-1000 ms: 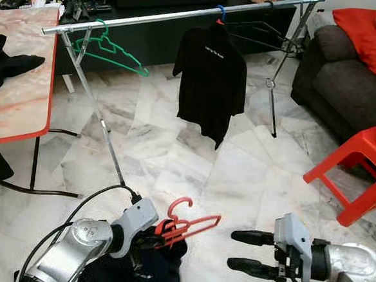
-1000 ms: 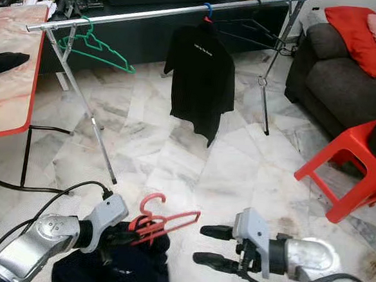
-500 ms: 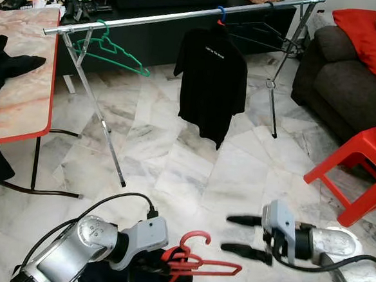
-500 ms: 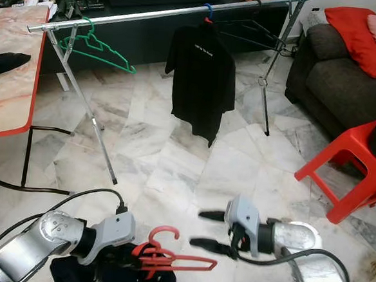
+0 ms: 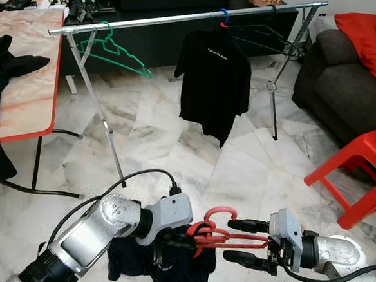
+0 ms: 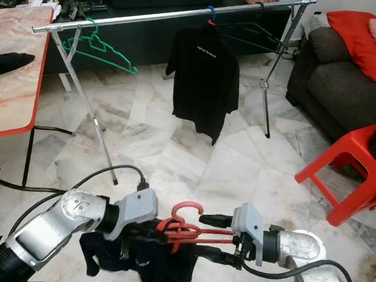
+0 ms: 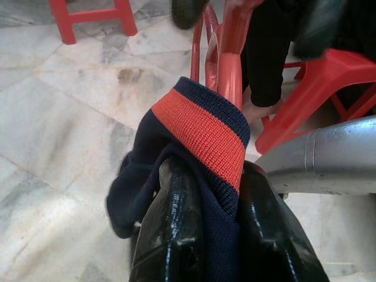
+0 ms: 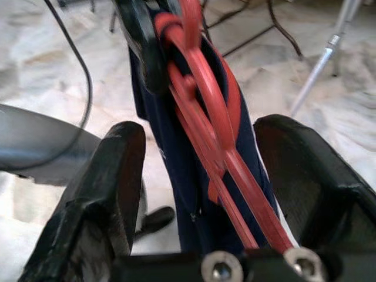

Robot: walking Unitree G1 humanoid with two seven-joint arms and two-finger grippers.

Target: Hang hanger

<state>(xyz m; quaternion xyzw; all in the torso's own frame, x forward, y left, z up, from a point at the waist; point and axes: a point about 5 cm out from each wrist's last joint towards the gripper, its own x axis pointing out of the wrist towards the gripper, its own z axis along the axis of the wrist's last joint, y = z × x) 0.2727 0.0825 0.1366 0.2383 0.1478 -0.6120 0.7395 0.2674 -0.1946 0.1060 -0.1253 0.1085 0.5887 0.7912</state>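
Red hanger (image 8: 202, 111) between spread right hand (image 8: 197, 194) fingers

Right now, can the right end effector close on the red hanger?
Probably yes. The right end effector is open with its fingers on both sides of the red hanger, which the left end effector holds with a dark garment; nothing blocks it.

Bright, even indoor daylight across both eye views; marble floor (image 5: 175, 146) shows soft sheen, shadows faint. Sharp overall, rail (image 5: 184, 15) bowed by mild wide-angle distortion. Left wrist view crisp on near knit cuff (image 7: 202, 126), glare on black fingers (image 7: 170, 235). Right wrist view soft, background washed out, blurred.
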